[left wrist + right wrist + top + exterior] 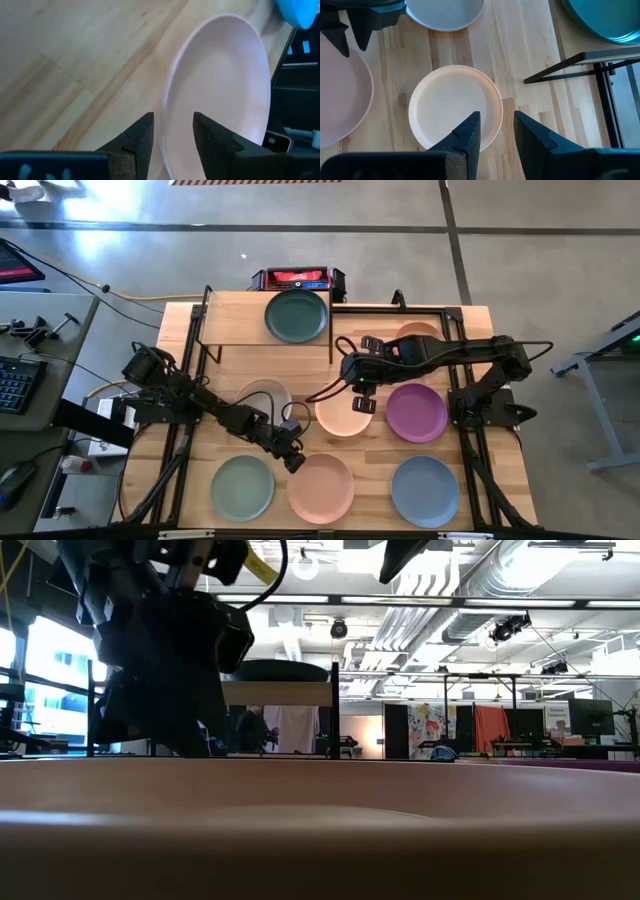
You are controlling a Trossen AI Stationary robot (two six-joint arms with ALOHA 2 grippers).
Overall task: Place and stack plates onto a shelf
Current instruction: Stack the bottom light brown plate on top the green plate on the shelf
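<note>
Teal plate [296, 316] sits on the shelf [235, 320] at the tabletop's [180, 410] far edge, toward the shelf's right end. Pink plate [321, 487] lies flat at the near edge, centre; left gripper [292, 461] at its rim, fingers parted astride it. Right gripper [359, 395] hovers over the peach plate [340, 420] mid-table, fingers apart, holding nothing

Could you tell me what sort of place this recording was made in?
Probably a robotics lab or workshop: exposed ceiling ducts and monitors on benches show beyond the table, which stands on a bare concrete floor beside a desk with a keyboard.
</note>
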